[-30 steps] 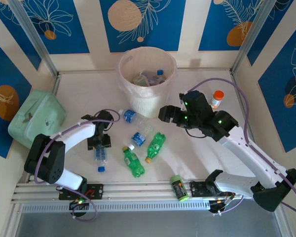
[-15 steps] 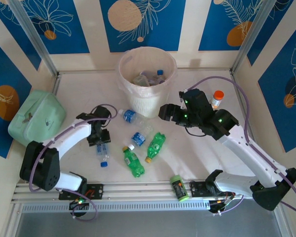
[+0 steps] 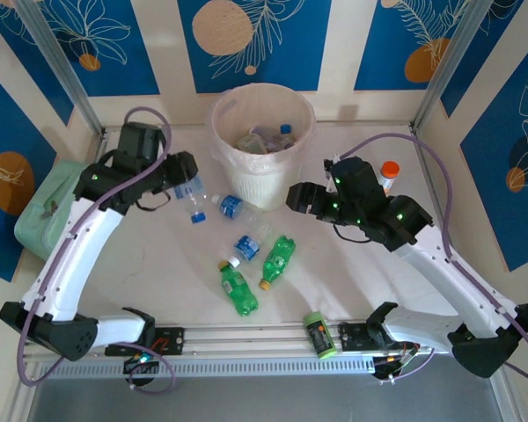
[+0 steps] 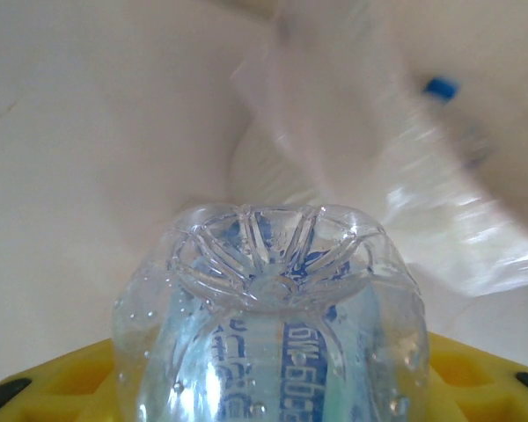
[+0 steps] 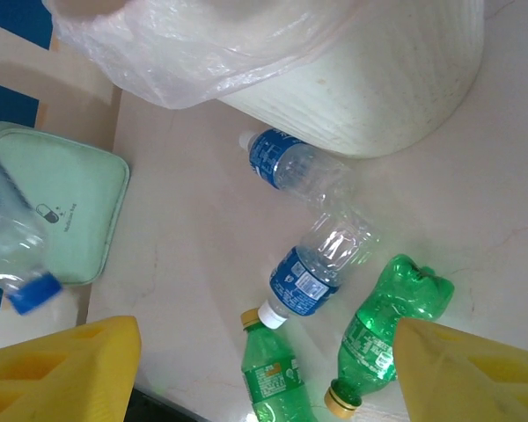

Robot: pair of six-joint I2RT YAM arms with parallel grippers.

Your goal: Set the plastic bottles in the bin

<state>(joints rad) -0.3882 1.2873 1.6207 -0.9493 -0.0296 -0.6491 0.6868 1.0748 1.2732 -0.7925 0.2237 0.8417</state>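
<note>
A: Item one — left gripper (image 3: 187,185)?
B: Jaws pinching a clear blue-capped bottle (image 3: 194,200), its cap hanging below them. The bin (image 3: 268,180) stands just right of the jaws, with bare table underneath.
A: Item two — right gripper (image 3: 293,199)?
B: Jaws spread, nothing between. Bin wall close ahead. Below them lie a blue-label bottle (image 5: 290,163) against that wall, a second clear bottle (image 5: 321,264), a crumpled green bottle (image 5: 387,338) and another green bottle (image 5: 268,378), with open tabletop around the group
</note>
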